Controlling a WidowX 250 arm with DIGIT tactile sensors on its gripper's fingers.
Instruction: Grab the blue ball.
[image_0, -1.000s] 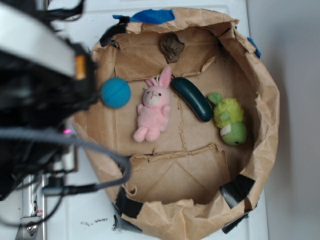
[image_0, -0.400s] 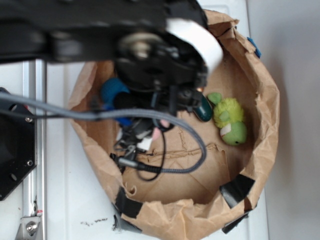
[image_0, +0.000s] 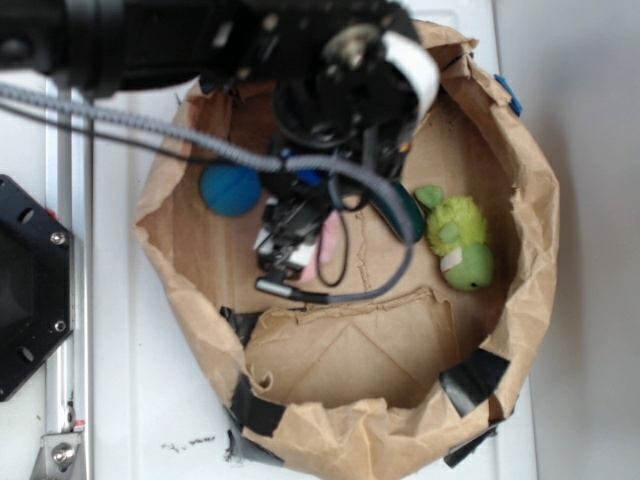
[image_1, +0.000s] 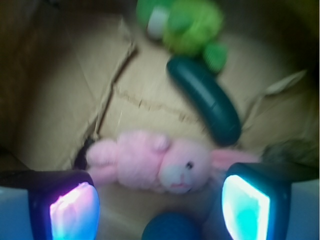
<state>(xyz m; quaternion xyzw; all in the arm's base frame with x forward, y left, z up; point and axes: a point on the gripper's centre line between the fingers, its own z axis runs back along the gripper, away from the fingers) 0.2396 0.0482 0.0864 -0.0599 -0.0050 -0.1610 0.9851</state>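
The blue ball (image_0: 230, 190) lies on the brown paper floor at the left side of the bag, just left of my arm. In the wrist view only the top of the blue ball (image_1: 170, 231) shows at the bottom edge, low between my fingers. My gripper (image_1: 160, 202) is open with nothing held; its lit pads (image_1: 75, 210) stand wide apart. From outside, the gripper (image_0: 290, 228) hangs between the ball and the pink bunny (image_0: 328, 245), mostly under the arm and cables.
The pink bunny (image_1: 155, 162) lies just ahead of the fingers. Beyond it are a dark green cucumber-shaped thing (image_1: 205, 100) and a yellow-green plush (image_1: 182, 22). Crumpled paper bag walls (image_0: 530, 200) ring the floor on all sides.
My arm has swung in from the left over the bag and now covers the bunny and the bag's back part. The ball has stayed in place.
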